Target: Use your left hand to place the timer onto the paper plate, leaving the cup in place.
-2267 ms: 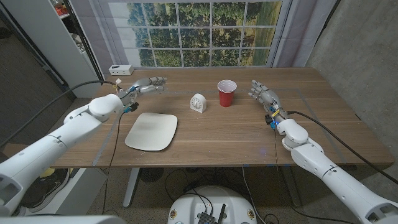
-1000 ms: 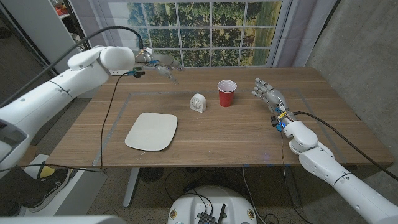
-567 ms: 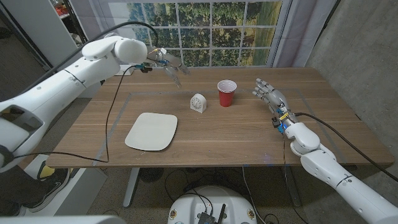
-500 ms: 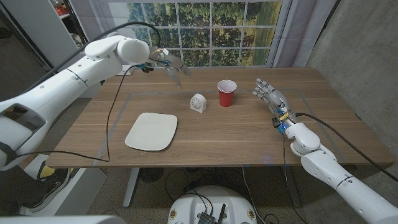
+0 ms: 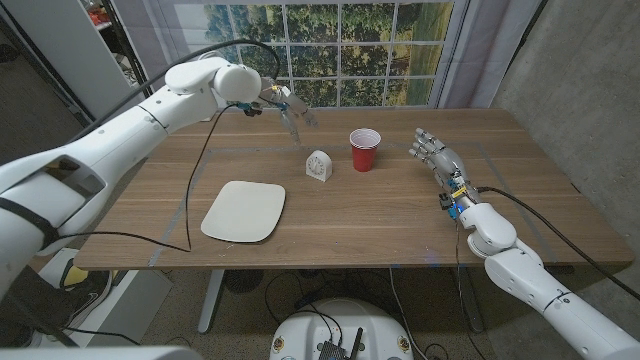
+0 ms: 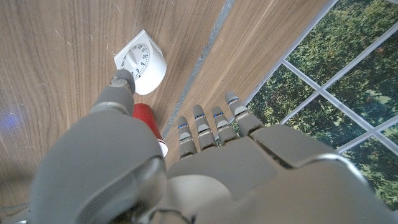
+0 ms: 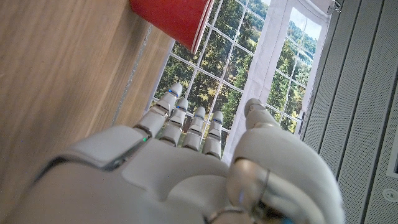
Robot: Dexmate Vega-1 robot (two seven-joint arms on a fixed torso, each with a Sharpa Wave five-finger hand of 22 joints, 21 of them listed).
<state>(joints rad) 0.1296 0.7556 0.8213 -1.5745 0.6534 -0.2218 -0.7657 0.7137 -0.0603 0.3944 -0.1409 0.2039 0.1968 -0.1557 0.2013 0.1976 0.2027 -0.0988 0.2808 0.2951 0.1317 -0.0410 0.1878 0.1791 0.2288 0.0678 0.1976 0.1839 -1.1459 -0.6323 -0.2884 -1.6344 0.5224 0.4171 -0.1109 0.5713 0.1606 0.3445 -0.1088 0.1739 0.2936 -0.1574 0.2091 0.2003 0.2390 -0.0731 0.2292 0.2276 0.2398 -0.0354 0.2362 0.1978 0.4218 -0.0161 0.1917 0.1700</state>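
The left hand is hovering above the far part of the wooden table, raised over the spot just behind the timer, with its fingers apart and gripping nothing. The white timer is standing upright on the table, just beside the red cup and apart from the paper plate, which is lying nearer the front edge on the robot's left. The right hand is sitting near the table's right side, well apart from the cup, its fingers spread and holding nothing. In the left wrist view the timer's dial is facing the camera.
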